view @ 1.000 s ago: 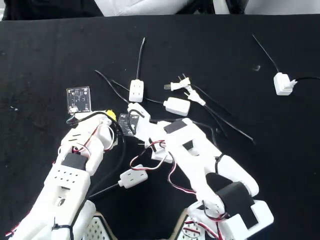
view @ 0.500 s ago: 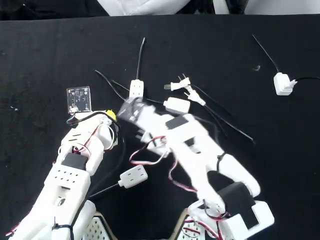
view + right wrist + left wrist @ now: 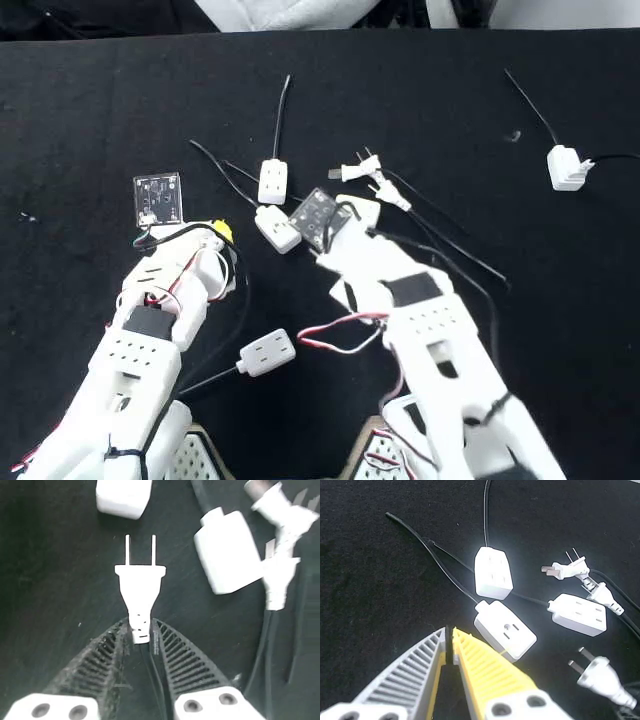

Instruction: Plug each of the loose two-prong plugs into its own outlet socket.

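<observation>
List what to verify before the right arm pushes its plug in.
1. Grip: ok. The right jaws are shut on the plug at its cord end.
2. Prongs: ok. Both prongs look straight and point away from the jaws.
3. Target ahead: ok. A socket lies just beyond the prongs, apart from them.
4. Slot alignment: cannot tell. That socket's slots are hidden in the right wrist view.
5. Side clearance: ok. Another socket and loose plugs lie beside the path, not across it.
6. Left arm: ok. The left jaws are shut, apart from the held plug.
</observation>
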Robot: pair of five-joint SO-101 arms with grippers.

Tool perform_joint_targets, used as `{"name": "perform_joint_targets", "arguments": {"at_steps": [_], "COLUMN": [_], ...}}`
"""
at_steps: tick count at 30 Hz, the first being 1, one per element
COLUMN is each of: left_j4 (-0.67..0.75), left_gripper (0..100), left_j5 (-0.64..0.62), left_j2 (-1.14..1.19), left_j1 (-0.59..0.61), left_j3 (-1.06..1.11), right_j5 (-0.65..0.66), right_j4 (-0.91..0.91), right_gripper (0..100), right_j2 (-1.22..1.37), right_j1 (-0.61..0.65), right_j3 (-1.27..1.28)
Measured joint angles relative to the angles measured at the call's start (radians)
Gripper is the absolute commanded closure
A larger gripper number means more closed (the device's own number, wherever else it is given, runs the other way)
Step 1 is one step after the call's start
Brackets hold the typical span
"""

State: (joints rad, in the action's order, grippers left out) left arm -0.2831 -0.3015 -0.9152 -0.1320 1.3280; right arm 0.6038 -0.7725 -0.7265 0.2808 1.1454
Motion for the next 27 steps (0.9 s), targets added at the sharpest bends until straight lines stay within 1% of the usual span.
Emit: {"name": "perform_joint_targets", "arguments": {"at_steps": [5,9,14,19,24,27], "left_j4": [0.0,0.0,0.0,0.0,0.0,0.0], "left_gripper": [97,97,97,97,97,97], "left_j5": [0.002,0.002,0.002,0.002,0.002,0.002], "left_j2": [0.0,0.0,0.0,0.0,0.0,0.0], "left_j1": [0.0,0.0,0.0,0.0,0.0,0.0], "left_j3": [0.0,0.0,0.0,0.0,0.0,0.0], "right_j5": [0.008,0.084,0.084,0.074,0.064,0.051], "right_j4": [-0.025,-0.075,-0.025,-0.02,-0.02,-0.02], "right_gripper": [98.8,98.8,98.8,98.2,84.8,85.6], "right_j2": [-0.02,0.018,0.172,0.341,0.358,0.356], "right_j1": [0.003,0.006,0.052,0.058,0.061,0.064], "right_j3": [0.057,0.071,0.052,-0.029,-0.041,-0.041]}}
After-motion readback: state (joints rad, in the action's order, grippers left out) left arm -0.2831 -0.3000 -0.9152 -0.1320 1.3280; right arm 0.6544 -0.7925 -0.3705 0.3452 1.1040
